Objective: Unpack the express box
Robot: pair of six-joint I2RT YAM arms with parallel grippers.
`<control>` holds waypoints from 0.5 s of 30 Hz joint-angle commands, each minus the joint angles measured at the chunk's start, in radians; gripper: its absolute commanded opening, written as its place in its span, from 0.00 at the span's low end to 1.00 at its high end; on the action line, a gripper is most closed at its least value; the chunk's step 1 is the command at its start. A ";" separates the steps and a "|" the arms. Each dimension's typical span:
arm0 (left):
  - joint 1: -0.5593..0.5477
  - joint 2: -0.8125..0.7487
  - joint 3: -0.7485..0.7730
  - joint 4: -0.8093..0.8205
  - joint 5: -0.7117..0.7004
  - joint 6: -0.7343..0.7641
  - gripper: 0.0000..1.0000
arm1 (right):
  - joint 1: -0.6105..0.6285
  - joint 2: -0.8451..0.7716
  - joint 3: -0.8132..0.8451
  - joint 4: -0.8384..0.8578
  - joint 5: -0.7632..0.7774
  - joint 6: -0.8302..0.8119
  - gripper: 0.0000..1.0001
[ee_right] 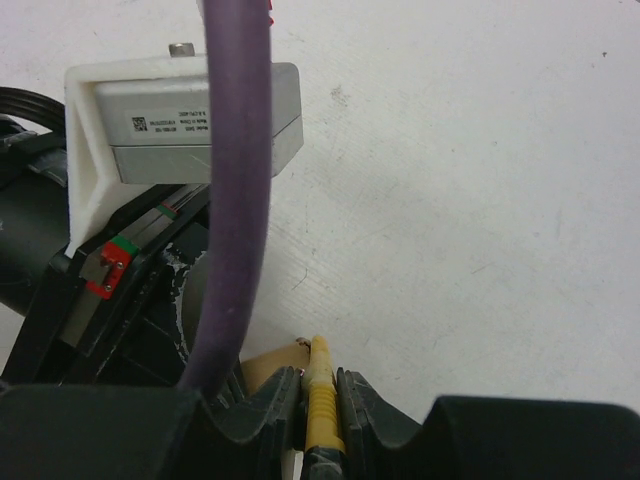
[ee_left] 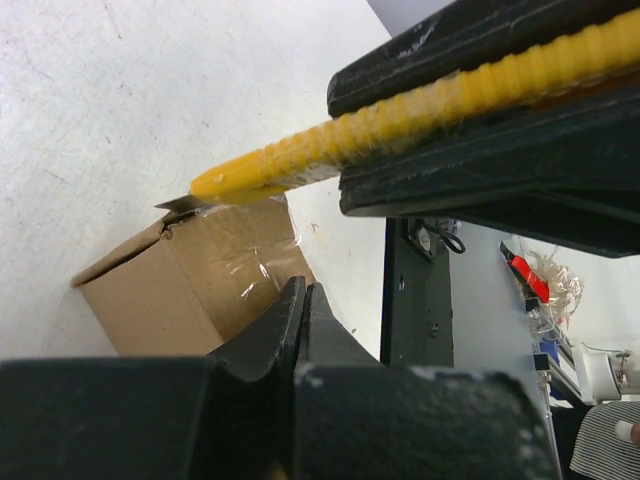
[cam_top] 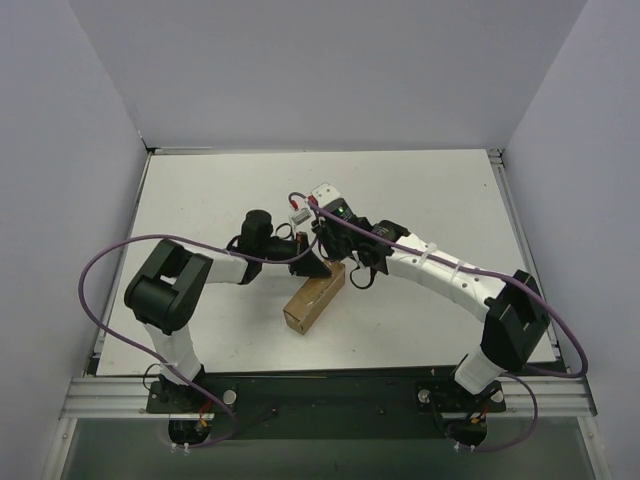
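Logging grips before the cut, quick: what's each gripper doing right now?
Left gripper: closed, nothing visibly held.
Right gripper: closed on the yellow utility knife.

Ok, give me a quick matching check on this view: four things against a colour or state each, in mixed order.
Things:
1 box
2 knife
3 left tool
4 cable

Colours or states:
A purple
B shut, nothing in it
C brown cardboard
D clamped in the right tool

Pairs: 1-C, 2-D, 3-B, 4-A
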 commanded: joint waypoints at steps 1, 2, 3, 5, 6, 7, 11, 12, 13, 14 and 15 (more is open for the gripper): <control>-0.021 0.080 0.004 -0.052 -0.035 0.003 0.00 | -0.003 -0.003 -0.038 0.013 -0.004 -0.026 0.00; -0.019 0.080 0.015 -0.089 -0.045 0.053 0.00 | -0.005 -0.008 -0.041 0.009 -0.005 -0.034 0.00; -0.019 0.082 0.021 -0.123 -0.071 0.077 0.00 | -0.009 -0.014 -0.042 0.002 -0.028 -0.050 0.00; -0.018 0.083 0.044 -0.239 -0.101 0.148 0.00 | -0.022 -0.029 -0.039 -0.036 -0.042 -0.061 0.00; -0.018 0.083 0.052 -0.273 -0.125 0.167 0.00 | -0.023 -0.041 -0.039 -0.045 -0.051 -0.067 0.00; -0.018 0.086 0.059 -0.319 -0.136 0.182 0.00 | -0.026 -0.048 -0.038 -0.066 -0.051 -0.071 0.00; -0.024 0.086 0.064 -0.388 -0.176 0.239 0.00 | -0.033 -0.074 -0.044 -0.100 -0.065 -0.087 0.00; -0.025 0.088 0.065 -0.407 -0.185 0.245 0.00 | -0.033 -0.081 -0.047 -0.106 -0.068 -0.089 0.00; -0.027 0.086 0.065 -0.413 -0.200 0.252 0.00 | -0.034 -0.086 -0.050 -0.113 -0.070 -0.092 0.00; -0.028 0.086 0.065 -0.418 -0.204 0.258 0.00 | -0.037 -0.089 -0.053 -0.116 -0.071 -0.092 0.00; -0.031 0.088 0.065 -0.425 -0.205 0.261 0.00 | -0.037 -0.094 -0.053 -0.120 -0.074 -0.095 0.00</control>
